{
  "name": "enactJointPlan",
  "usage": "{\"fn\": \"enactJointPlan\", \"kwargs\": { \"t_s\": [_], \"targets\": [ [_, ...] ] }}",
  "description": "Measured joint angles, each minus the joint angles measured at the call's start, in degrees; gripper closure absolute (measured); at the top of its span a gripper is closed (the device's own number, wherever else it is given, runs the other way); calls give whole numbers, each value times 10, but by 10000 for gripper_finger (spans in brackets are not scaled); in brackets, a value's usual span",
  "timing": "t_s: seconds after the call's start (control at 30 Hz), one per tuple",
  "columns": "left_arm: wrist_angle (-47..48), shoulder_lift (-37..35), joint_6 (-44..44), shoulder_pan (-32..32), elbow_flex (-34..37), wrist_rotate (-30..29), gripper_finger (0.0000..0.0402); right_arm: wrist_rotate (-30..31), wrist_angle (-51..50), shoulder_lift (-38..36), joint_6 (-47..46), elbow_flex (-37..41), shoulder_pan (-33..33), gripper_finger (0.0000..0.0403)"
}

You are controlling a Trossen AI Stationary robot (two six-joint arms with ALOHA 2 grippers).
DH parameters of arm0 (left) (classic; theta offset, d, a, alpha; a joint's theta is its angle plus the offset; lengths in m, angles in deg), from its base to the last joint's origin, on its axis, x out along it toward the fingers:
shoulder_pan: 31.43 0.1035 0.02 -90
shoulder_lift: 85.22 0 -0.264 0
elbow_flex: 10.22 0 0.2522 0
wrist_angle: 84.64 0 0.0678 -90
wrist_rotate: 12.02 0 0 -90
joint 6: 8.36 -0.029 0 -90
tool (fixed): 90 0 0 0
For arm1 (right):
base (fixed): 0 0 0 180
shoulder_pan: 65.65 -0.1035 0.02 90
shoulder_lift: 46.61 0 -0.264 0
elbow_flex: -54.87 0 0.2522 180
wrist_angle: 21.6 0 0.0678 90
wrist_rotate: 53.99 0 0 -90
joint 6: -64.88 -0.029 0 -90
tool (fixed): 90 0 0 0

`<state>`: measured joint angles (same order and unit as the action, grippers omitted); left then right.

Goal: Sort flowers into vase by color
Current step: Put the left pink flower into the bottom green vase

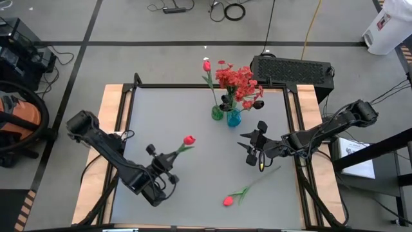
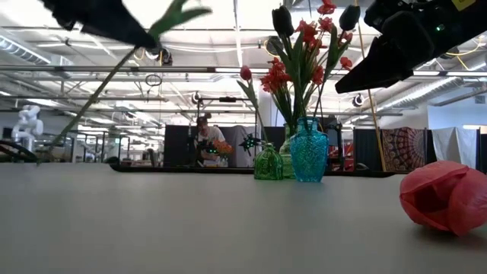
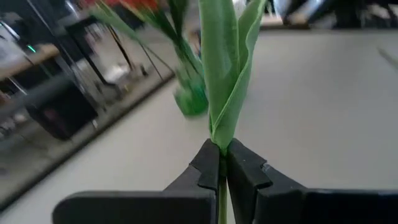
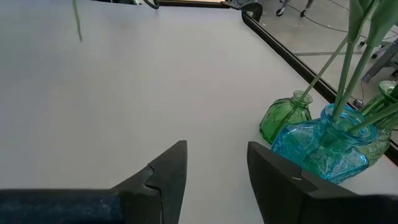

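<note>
Green vase (image 1: 217,113) holds one tulip (image 1: 206,65); blue vase (image 1: 234,117) holds dark buds (image 1: 258,103). Left tool (image 1: 168,159) pinches a tulip stem (image 3: 222,198); right tool (image 1: 246,140) spread, empty.

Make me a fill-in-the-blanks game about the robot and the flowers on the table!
1. The left claw is shut on the green ____ of a red tulip.
2. The right claw is open and holds ____.
3. Another tulip lies flat on the ____, near the front edge.
4. Beside the green vase stands a ____ vase with dark buds in it.

Missing words: stem; nothing; table; blue
</note>
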<state>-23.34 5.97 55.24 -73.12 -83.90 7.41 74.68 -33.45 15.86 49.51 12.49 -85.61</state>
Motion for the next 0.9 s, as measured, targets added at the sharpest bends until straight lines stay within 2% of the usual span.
{"fn": "enactJointPlan", "kwargs": {
  "t_s": [0.17,0.27,0.47,0.77,0.9],
  "targets": [
    [43,-18,5,3,0,-81,384,0,0,0,0,0,0,243],
    [61,-25,7,12,0,-110,384,0,0,0,0,0,0,243],
    [130,-30,61,45,0,-118,384,0,0,0,0,0,0,243],
    [262,-31,214,96,28,-133,384,0,0,0,0,0,0,243],
    [271,-31,257,120,50,-163,384,0,0,0,0,0,0,243]
  ]
}}
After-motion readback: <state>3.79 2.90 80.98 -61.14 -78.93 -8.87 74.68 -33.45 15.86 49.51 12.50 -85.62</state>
